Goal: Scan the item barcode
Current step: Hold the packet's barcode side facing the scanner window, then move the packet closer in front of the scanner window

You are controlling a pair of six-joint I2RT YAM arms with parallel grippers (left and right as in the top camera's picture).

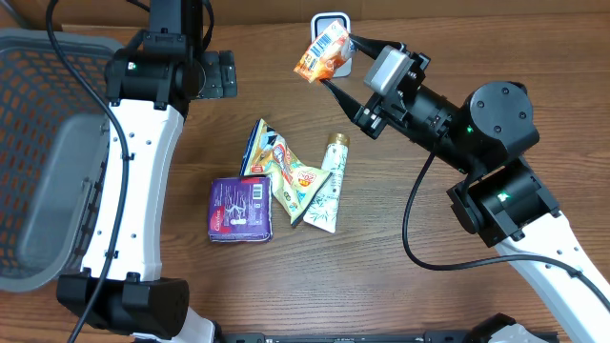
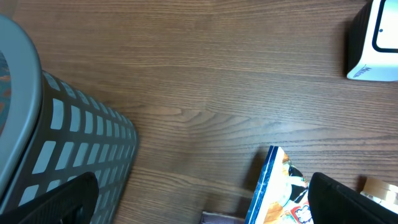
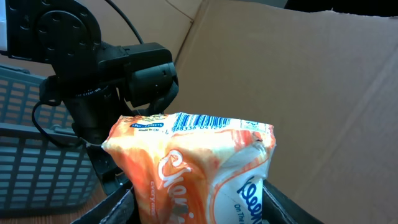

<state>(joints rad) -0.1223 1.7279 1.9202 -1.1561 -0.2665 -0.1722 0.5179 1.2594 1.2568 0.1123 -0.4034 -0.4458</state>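
An orange and white tissue pack [image 1: 321,54] hangs in the air at the back of the table, right in front of the white barcode scanner [image 1: 332,23]. My right gripper [image 1: 341,61] is shut on it. In the right wrist view the pack [image 3: 193,168] fills the space between the two fingers, with its barcode strip [image 3: 202,122] along the top edge. My left gripper [image 2: 202,202] is open above bare wood between the basket and the snack bag [image 2: 280,193], holding nothing. In the overhead view it [image 1: 225,74] sits at the back left.
A grey basket [image 1: 48,152] stands at the left edge. In the middle of the table lie a purple packet [image 1: 241,208], a colourful snack bag [image 1: 281,171] and a pale tube [image 1: 330,181]. The scanner [image 2: 373,40] shows at the left wrist view's top right. Cardboard [image 3: 298,74] lines the back.
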